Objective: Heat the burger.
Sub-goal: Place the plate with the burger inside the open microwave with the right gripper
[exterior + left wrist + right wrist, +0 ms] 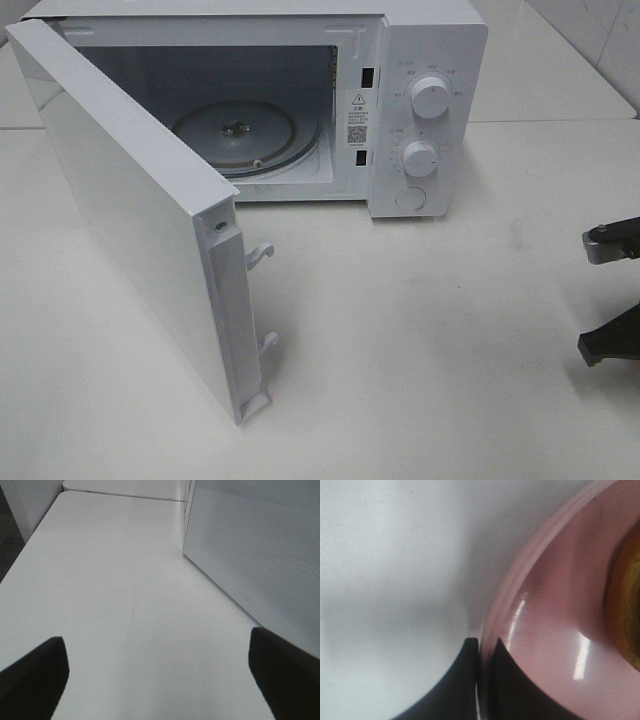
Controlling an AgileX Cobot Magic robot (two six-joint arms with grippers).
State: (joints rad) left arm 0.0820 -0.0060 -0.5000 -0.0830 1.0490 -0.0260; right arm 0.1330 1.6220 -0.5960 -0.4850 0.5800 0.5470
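Note:
The burger (627, 615) shows only in the right wrist view, as a golden-brown bun edge on a pink plate (555, 605). My right gripper (482, 655) is shut on the plate's rim, one dark finger outside it and one inside. In the exterior high view only dark parts of the right arm (612, 338) show at the right edge; plate and burger are out of that frame. My left gripper (160, 680) is open and empty over the bare table, beside the outer face of the microwave door (260, 545). It is out of the exterior high view.
A white microwave (425, 50) stands at the back with its door (130, 210) swung wide open toward the front left. Its glass turntable (235, 130) is bare. The white table (420, 350) spreads in front of it.

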